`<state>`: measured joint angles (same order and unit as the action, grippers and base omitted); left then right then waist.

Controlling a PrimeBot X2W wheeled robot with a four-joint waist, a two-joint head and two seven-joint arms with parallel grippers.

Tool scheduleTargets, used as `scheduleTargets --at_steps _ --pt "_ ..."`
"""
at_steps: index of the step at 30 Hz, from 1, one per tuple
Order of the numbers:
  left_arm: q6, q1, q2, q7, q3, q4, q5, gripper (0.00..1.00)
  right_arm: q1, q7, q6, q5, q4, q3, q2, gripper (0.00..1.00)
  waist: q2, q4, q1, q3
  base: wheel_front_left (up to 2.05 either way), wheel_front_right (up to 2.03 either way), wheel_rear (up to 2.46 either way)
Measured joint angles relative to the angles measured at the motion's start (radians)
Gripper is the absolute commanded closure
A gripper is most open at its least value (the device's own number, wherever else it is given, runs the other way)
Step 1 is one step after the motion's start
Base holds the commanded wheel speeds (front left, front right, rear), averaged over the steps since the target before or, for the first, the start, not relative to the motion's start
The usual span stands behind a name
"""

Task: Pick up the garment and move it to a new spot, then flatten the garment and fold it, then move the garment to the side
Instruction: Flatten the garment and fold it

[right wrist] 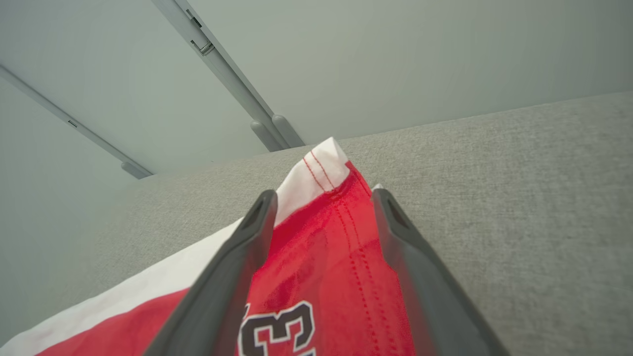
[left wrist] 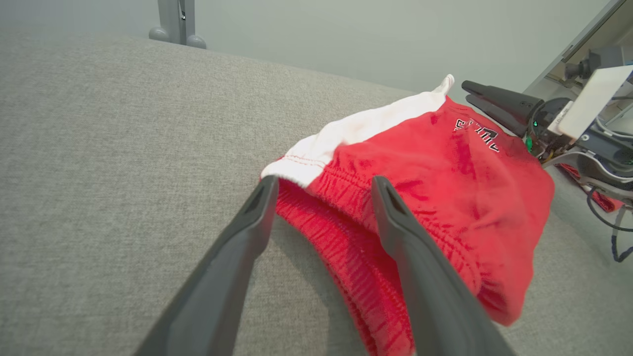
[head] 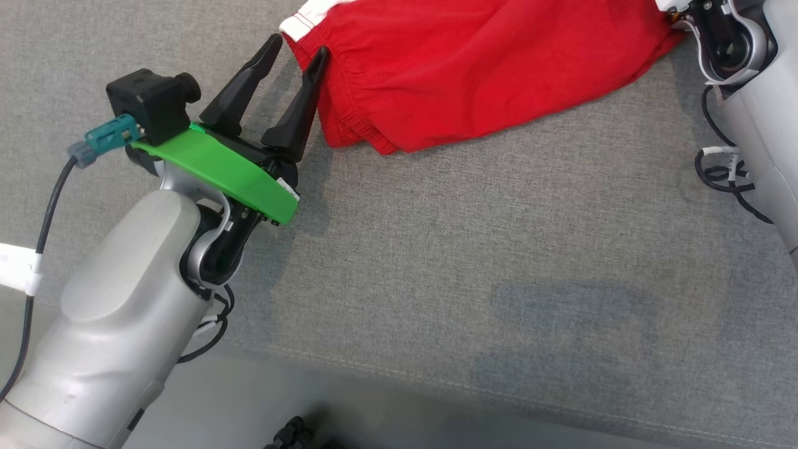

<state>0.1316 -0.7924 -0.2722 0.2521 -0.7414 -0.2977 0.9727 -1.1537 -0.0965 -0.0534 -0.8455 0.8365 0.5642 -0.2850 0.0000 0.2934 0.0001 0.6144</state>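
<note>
Garment point(head: 474, 68): red shorts with a white side stripe and a printed number. They lie rumpled and doubled over on the grey cushion point(head: 436, 262), at the far edge of the head view, between the two grippers.
Feel: likely light, soft and limp. Held at one point they would sag and bunch, and the cloth would probably drag on the upholstery, not slide.
Waistband point(left wrist: 336, 198): gathered elastic, the thickest and firmest edge, so the surest place to pinch. Layers are stacked there, and a pinch could catch one layer or all of them.
Left gripper point(head: 298, 47): fingers apart at the waistband end, one tip by the white corner and the other over the red cloth. Nothing is clamped.
Right gripper point(right wrist: 324, 194): fingers apart, with the stitched corner point(right wrist: 321, 168) lying loose between them, not pinched.
Hold: take two edge points well apart, one per gripper, at the waistband end and the stitched corner, so the cloth hangs spread.
Risk: a shallow bite on thin cloth may slip, and a mid-panel grab would crumple the shorts.
</note>
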Motion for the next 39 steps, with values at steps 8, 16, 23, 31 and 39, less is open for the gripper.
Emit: scheduleTargets --at_steps 8,16,23,31,39 --pt "0.0 0.001 -0.027 0.0 0.061 -0.031 -0.049 0.0 0.002 -0.084 -0.036 -0.001 0.05 -0.002 0.013 0.0 0.0 -0.029 0.0 -0.045 0.0 0.0 0.0" --pt "0.0 0.059 -0.042 0.0 0.11 -0.038 -0.094 0.0 0.087 -0.152 -0.061 -0.005 0.049 0.001 0.031 0.0 0.0 -0.058 0.0 -0.125 0.0 0.0 0.0" --pt "0.0 0.15 -0.062 0.0 0.215 -0.05 -0.142 0.0 0.163 -0.163 -0.061 0.04 -0.025 0.02 0.04 0.0 0.0 -0.092 0.0 -0.208 0.0 0.0 0.0" --pt "-0.01 0.265 -0.064 0.0 0.303 -0.051 -0.186 0.0 0.296 -0.162 -0.064 0.109 -0.173 -0.044 0.043 0.0 0.0 -0.15 0.0 -0.306 0.0 0.0 0.0" --pt "-0.034 0.369 -0.043 0.0 0.37 -0.033 -0.202 0.0 0.473 -0.162 -0.058 0.154 -0.268 -0.11 0.044 0.0 0.0 -0.2 -0.0001 -0.395 0.0 0.0 0.0"
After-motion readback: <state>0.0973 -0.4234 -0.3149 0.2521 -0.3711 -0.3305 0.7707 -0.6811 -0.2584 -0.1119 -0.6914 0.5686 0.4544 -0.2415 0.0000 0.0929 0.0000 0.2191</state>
